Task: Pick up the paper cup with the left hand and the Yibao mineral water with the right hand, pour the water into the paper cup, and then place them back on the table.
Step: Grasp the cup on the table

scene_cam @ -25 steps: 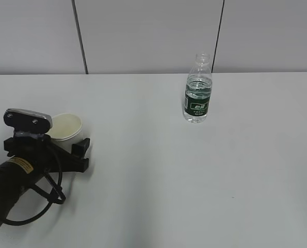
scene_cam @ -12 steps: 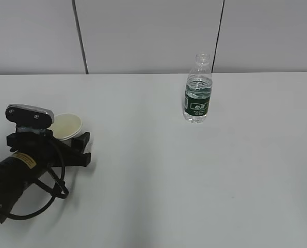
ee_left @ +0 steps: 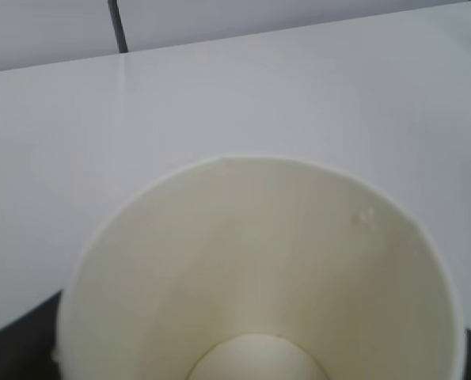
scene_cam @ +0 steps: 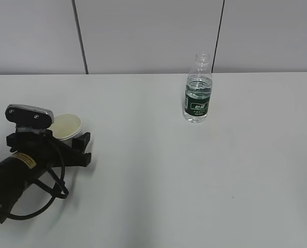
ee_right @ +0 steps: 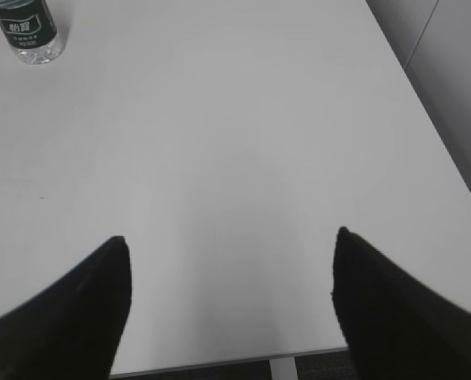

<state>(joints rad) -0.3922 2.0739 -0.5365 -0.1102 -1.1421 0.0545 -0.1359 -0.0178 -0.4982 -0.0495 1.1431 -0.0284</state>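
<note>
The cream-white paper cup [scene_cam: 66, 126] stands on the white table [scene_cam: 158, 170] at the left. My left gripper [scene_cam: 65, 139] is round it, with one black finger [scene_cam: 83, 142] against its right side. In the left wrist view the cup [ee_left: 259, 269] fills the frame and looks empty, and dark finger parts show at both bottom corners. The jaws look closed on the cup. The Yibao water bottle [scene_cam: 198, 93], clear with a green label and no cap, stands upright at the back right. It also shows in the right wrist view [ee_right: 29, 28]. My right gripper [ee_right: 229, 237] is open and empty, far from the bottle.
A grey panelled wall runs behind the table. The table's front edge [ee_right: 219, 360] and right edge [ee_right: 433, 119] show in the right wrist view. The left arm's black cable [scene_cam: 52, 191] loops on the tabletop near the cup.
A second ago the left gripper shifted slightly forward round the cup and the cup's rim looks narrower. Almost nothing has moved in the last half second.
</note>
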